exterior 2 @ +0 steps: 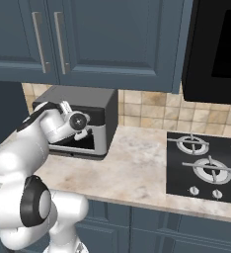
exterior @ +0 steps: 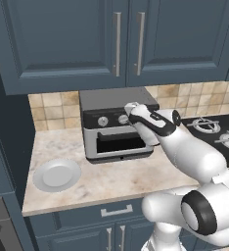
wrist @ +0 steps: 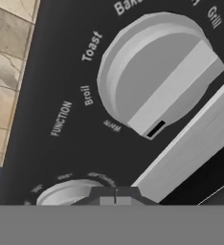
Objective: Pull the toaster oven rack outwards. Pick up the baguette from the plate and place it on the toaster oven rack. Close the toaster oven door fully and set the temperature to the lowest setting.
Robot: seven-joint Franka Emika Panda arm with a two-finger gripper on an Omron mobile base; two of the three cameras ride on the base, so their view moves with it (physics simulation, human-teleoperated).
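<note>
The toaster oven (exterior: pixel 117 100) stands at the back of the counter, and its door (exterior: pixel 119 143) looks closed. My gripper (exterior: pixel 129 112) is up against the black control strip (exterior: pixel 106 119). In the hand view its fingertips (wrist: pixel 106 195) are shut together with nothing between them, just beside the edge of a lower silver knob (wrist: pixel 68 194). Above sits the function knob (wrist: pixel 157 72), its pointer aimed down near "Warm". The white plate (exterior: pixel 57 175) lies empty on the counter at the left. The baguette and the rack are hidden from view.
A gas hob (exterior 2: pixel 206 165) takes up the counter to the right of the oven (exterior 2: pixel 95 106). Blue wall cabinets (exterior: pixel 116 39) hang low over the oven top. A dark appliance (exterior 2: pixel 216 49) hangs above the hob. The counter's front edge (exterior: pixel 106 198) runs below the plate.
</note>
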